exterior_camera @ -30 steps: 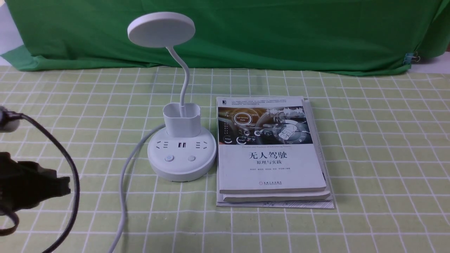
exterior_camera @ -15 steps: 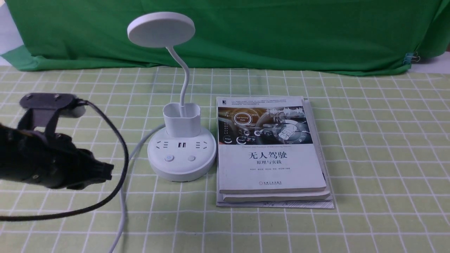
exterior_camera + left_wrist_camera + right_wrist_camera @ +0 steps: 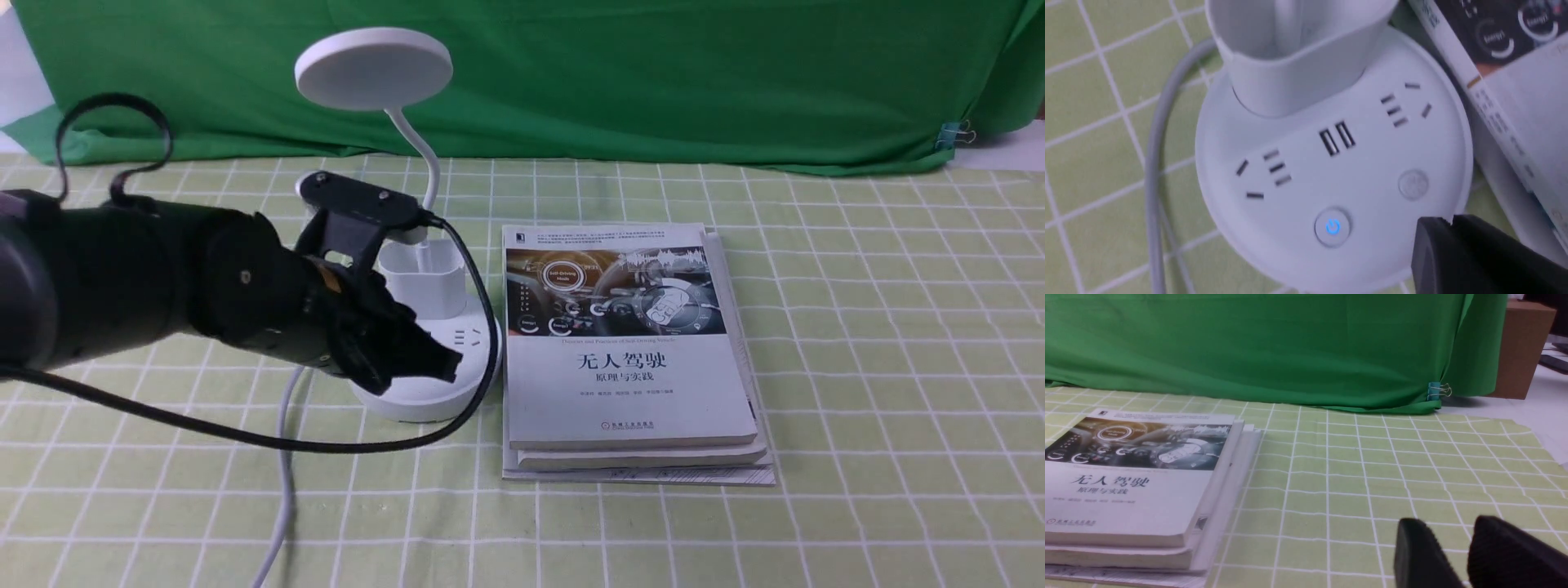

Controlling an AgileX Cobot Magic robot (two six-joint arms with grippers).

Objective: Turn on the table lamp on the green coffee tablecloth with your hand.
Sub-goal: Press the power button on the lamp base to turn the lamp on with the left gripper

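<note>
"Black first, over at nine o'clock: the left arm [image 3: 122, 273] reaches in toward three, with a black cable [image 3: 326, 446] looping below it. What are its fingers doing?"

"The left gripper [image 3: 445, 367] has them narrow, tip against tip, nothing between. They sit in front of part of the lamp's round base [image 3: 424, 408] – whether they touch it, I can't tell."

"And the table lamp [image 3: 433, 282]?"

"Upright on the green coffee tablecloth [image 3: 857, 367], left of centre. Its disc head [image 3: 374, 69] is at eleven o'clock from the base, and the white cord [image 3: 285, 490] runs off toward seven."

"Any light?"

"The power button [image 3: 1332, 226] shows a blue symbol in the left wrist view. A second, paler button [image 3: 1413, 185] is on the base too."

"Next along?"

"A stack of books [image 3: 629, 392], just beside the base at its three o'clock. Past it, at two o'clock from the stack, a teal clip [image 3: 951, 135] grips the dark green backdrop [image 3: 571, 82]."

"And the right gripper [image 3: 1447, 524]?"

"Only its own wrist view has it – fingers a little apart, cloth visible between them, holding nothing."
</note>
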